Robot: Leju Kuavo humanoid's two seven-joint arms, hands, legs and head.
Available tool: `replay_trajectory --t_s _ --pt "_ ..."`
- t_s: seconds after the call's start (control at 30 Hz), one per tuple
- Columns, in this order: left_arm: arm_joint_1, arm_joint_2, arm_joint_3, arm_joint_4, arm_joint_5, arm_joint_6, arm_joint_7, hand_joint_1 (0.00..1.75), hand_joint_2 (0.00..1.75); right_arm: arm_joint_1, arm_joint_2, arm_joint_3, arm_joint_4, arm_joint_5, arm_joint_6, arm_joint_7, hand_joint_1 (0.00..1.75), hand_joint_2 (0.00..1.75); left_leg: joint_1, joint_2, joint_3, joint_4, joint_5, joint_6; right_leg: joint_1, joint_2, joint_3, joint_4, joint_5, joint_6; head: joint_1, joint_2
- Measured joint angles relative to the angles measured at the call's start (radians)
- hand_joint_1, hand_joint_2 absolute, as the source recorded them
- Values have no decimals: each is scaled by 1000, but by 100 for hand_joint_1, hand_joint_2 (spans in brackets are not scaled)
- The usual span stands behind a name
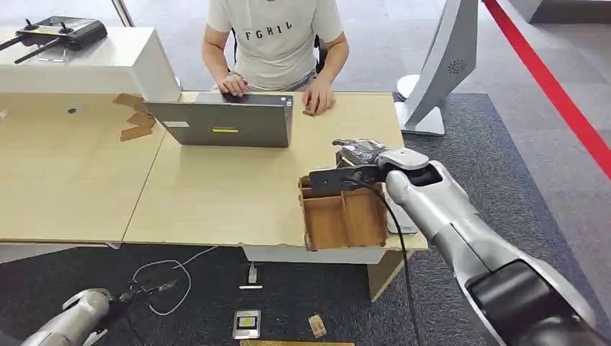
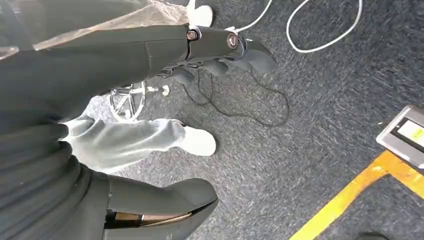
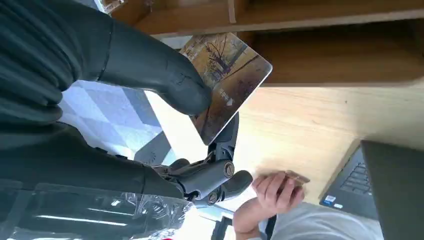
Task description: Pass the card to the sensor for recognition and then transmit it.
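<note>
Right hand (image 3: 165, 90) is right up against the wrist cam: thick thumb pressed on the printed face of the card (image 3: 227, 82), darker fingers (image 3: 227, 137) behind the other side, so it's pinched between them. Thumb sits near one end and most of the card sticks out past the fingers, long axis running away from the palm toward the wooden tray (image 3: 320, 45). From the head view the right hand (image 1: 358, 153) hangs over the far edge of the tray (image 1: 339, 216) at the right end of the surface (image 1: 216, 187); the card looks roughly flat there, but it's too small to be sure. A person (image 1: 274, 36) sits across at a laptop (image 1: 223, 122). Left hand (image 2: 220, 47) hangs low over the carpet (image 2: 300, 140), fingers curled loosely, holding nothing.
</note>
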Motion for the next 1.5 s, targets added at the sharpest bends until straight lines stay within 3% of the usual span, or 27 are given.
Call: replay_trajectory --t_s 0.8,1.3,1.5 --pt "-30 -8 28 3 -45 -84 13 0 175 -3 34 -12 100 12 -50 -44 175 175 0 1 1 0 0 0 0 0 0 -1 0 0 0 0" --pt "-94 -38 27 0 -64 -119 32 0 175 -6 35 -14 131 0 -148 -52 175 175 0 1 2 0 0 0 0 0 1 0 0 0 0 0" --pt "-99 -41 27 0 -65 -121 32 0 175 -13 34 -14 135 0 -155 -52 175 175 0 1 2 0 0 0 0 0 1 0 0 0 0 0"
